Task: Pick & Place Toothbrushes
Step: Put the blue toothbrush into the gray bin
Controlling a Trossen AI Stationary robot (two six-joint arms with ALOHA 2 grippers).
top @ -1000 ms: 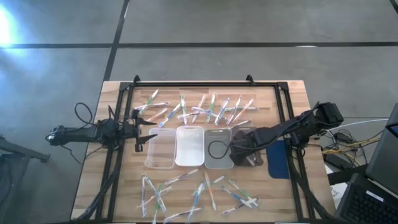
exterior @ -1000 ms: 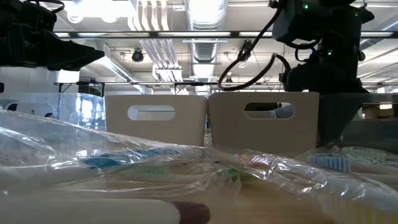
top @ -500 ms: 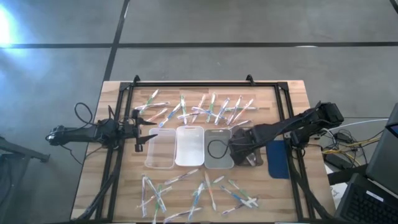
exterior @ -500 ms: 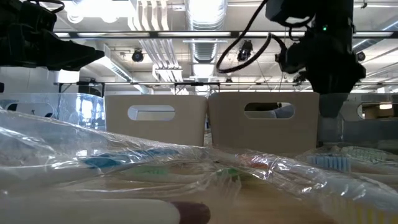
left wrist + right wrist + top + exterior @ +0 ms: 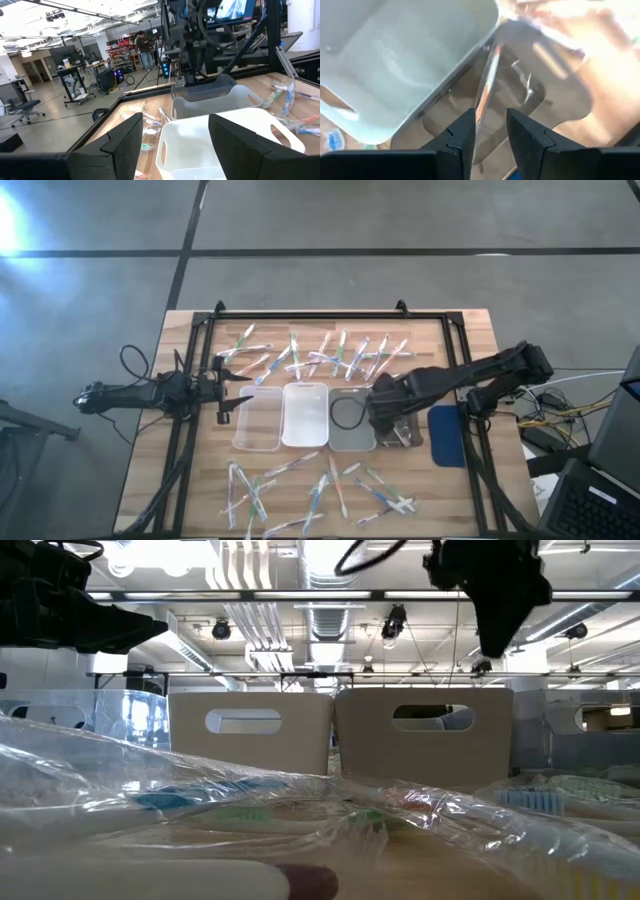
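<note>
- Wooden tabletop [image 5: 190,480] under the overhead camera, ringed by a black frame, with a grey floor all round and an open workshop visible beyond it in the low view.
- Toothbrushes lie in two loose scatters: one far group [image 5: 320,355] above the bins and one near group [image 5: 320,490] below them, all in clear wrappers and well apart from the grippers.
- Between the scatters sits a row of bins: a clear bin [image 5: 258,420], a white bin [image 5: 305,416] and a grey bin [image 5: 350,420], lined up side by side, presumably so brushes can be sorted into them.
- Right gripper [image 5: 385,412] hangs over the row's right end, by the grey bin and a clear tray [image 5: 410,430].
- From its wrist camera, the right gripper's fingers [image 5: 457,140] sit narrowly parted, with a wrapped toothbrush [image 5: 487,80] running up from the gap; I judge they are empty, and the brush lies in the tray below.
- Left gripper [image 5: 228,380] waits at the left edge beside the clear bin, its fingers [image 5: 125,135] spread wide and empty, pointed along the row.
- Beside the right arm lies a dark blue pad [image 5: 447,435]; its purpose is unclear.
- Low view is mostly blocked by crinkled wrappers close to the lens, so bin contents cannot be read there.
</note>
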